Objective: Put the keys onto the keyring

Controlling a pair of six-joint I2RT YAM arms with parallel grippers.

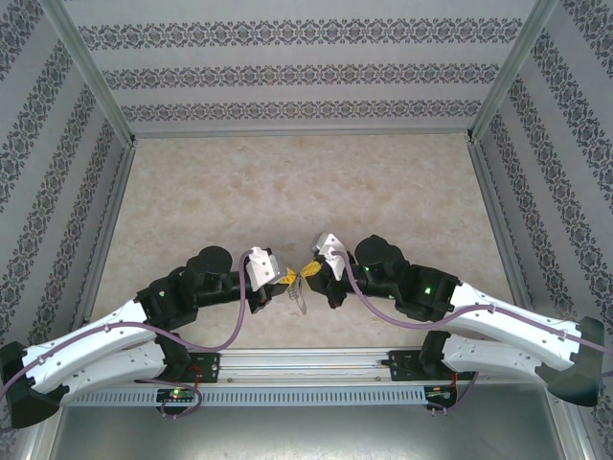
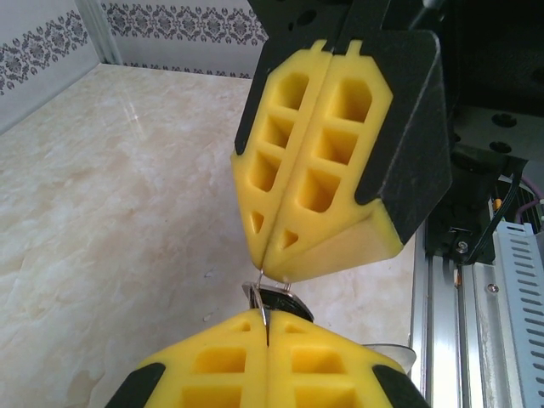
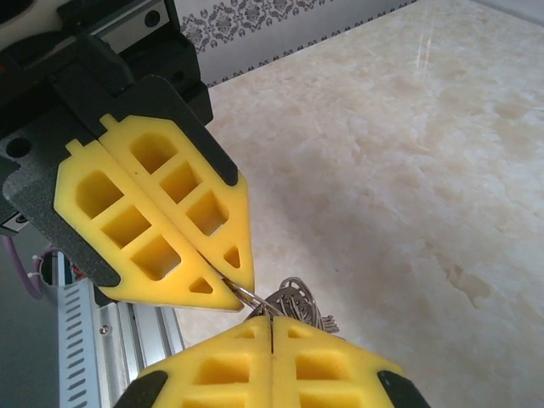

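Both closed, left gripper (image 1: 285,278), right gripper (image 1: 311,271), tips meeting, pinching keyring (image 3: 293,299)

I found no text, label, brand, number or sign I could read on the table (image 1: 287,192), the patterned walls (image 1: 287,77) or the rail (image 1: 306,360) along its near edge.

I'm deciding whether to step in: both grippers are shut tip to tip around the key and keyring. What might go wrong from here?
1. The left gripper seems to pinch the key, and the right gripper the keyring, only at their very tips; a small slip may drop either.
2. The yellow fingertips nearly touch, so pressing closer could bend the thin loop or jam them together.
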